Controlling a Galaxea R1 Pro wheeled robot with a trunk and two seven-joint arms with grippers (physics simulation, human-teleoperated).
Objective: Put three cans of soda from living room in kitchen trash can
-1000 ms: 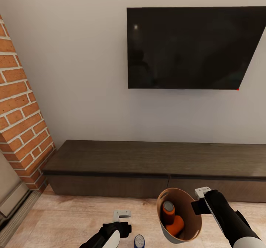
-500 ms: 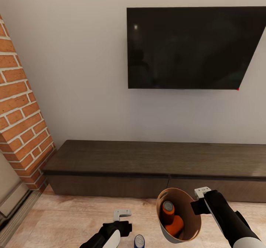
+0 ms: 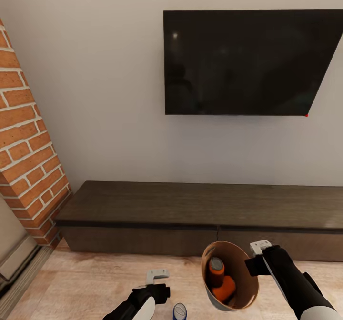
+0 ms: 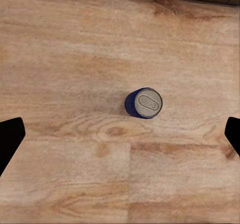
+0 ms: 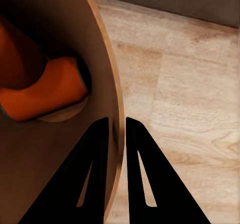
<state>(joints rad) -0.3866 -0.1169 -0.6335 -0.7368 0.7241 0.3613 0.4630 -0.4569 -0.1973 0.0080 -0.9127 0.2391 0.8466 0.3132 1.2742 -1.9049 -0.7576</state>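
A light wood plank floor [image 3: 85, 282] runs up to a long low dark-wood cabinet [image 3: 200, 215] set against a pale wall. Above the cabinet hangs a black wall-mounted TV [image 3: 247, 63], its screen dark, with a tiny red light at its lower right corner. To the cabinet's left rises a red brick pillar [image 3: 26, 153]. No brand or readable writing shows anywhere.

In front of the cabinet, toward its right half, the right gripper [image 5: 116, 134] is clamped on the rim of the trash can [image 3: 245, 289], one finger inside the wall and one outside, holding the bin off the floor and tilted so its tan-brown interior faces the head camera. Inside it lie two orange soda cans [image 3: 220, 279], one upright with its grey top showing, the other lying beneath it.

The blue soda can [image 4: 144, 103] stands upright on the floor, in front of the cabinet's middle. The left gripper [image 4: 120, 134] hangs above it, spread wide, grasping nothing.
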